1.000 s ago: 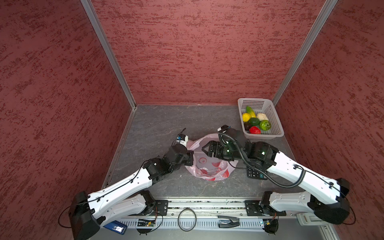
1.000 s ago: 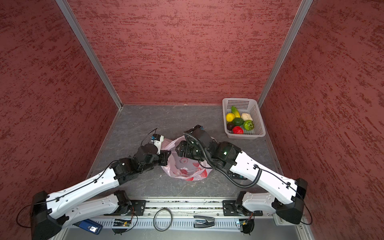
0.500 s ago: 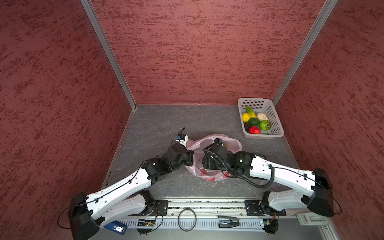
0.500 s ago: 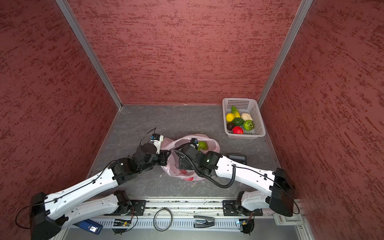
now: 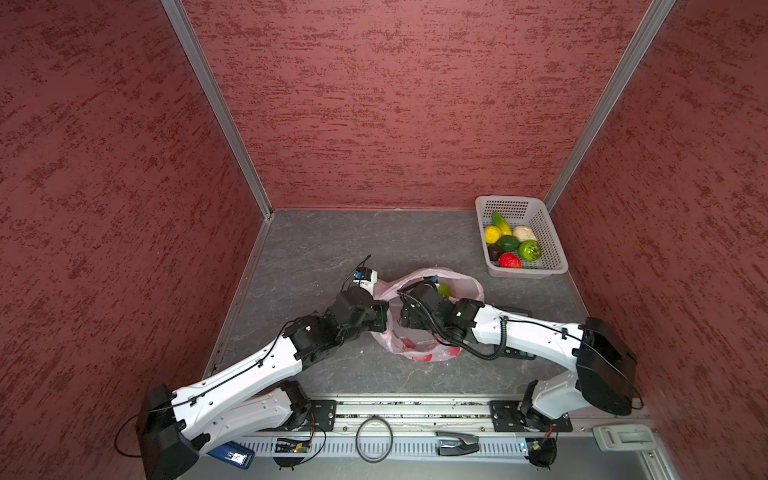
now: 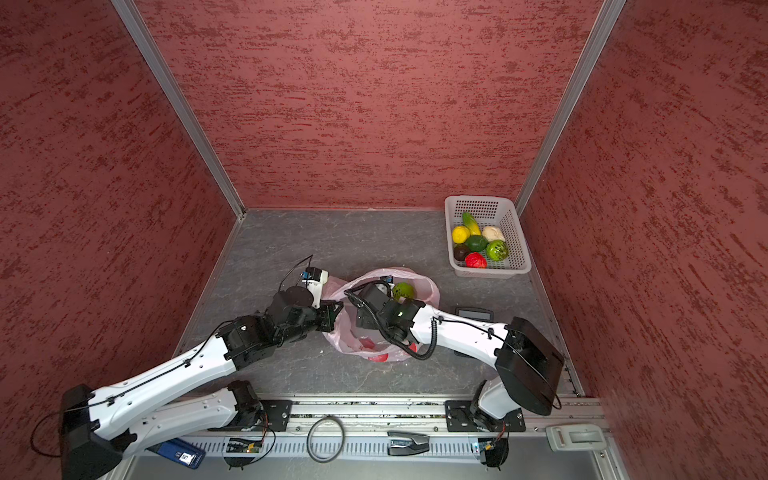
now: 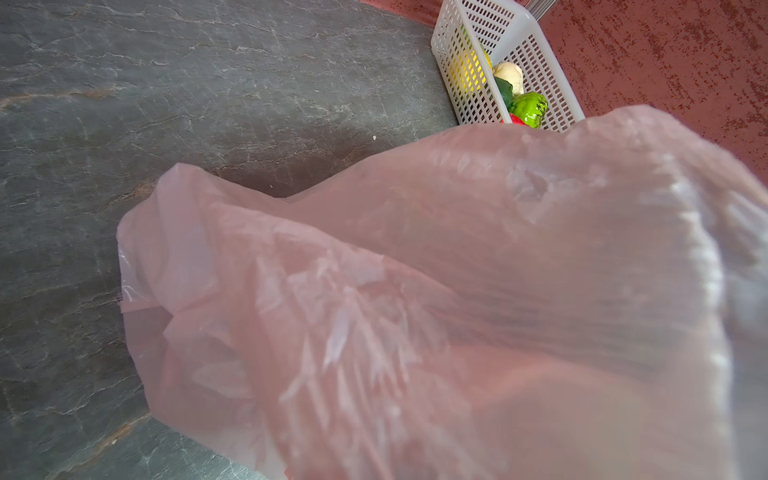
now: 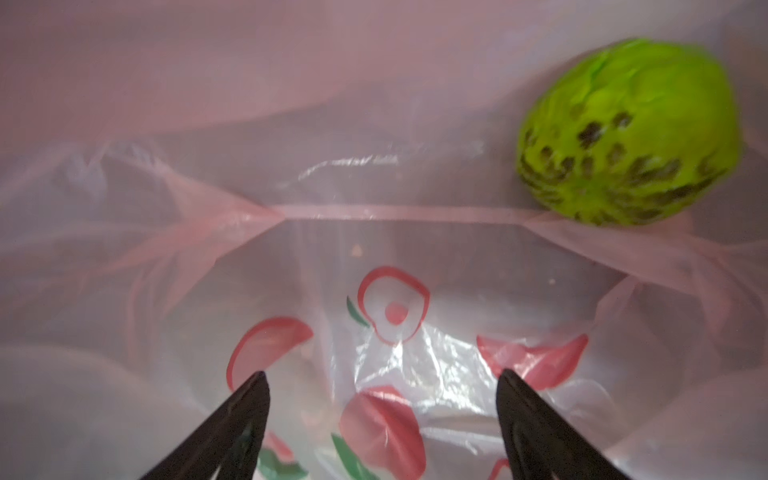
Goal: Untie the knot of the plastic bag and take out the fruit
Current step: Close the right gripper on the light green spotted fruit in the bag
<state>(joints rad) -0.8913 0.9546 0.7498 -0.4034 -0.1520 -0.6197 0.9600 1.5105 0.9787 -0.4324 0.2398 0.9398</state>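
The right tool (image 8: 382,399) stands wide inside the bag (image 5: 465,286), holding nothing. One green fruit (image 8: 627,133) lies at the bag's 1 o'clock side in both top views. The left tool (image 5: 383,316) is closed at the bag's 9 o'clock rim, seemingly pinching the film to keep the mouth up. The other fruit (image 5: 510,260) sits in the basket (image 5: 528,272), at 2 o'clock on the counter (image 5: 324,249).

A taut pink fold (image 8: 395,212) runs between the right tool and the green fruit. Closing there would likely catch film and drag the bag. The fruit is round and glossy, so an off-centre squeeze may squirt it deeper. If the left pinch slips, the mouth could collapse.

In the top views both tools' tips hide under their wrists, and film fills the left wrist view, so that grip is unconfirmed. No knot shows. A dark flat thing (image 6: 473,312) is half covered by the right arm.
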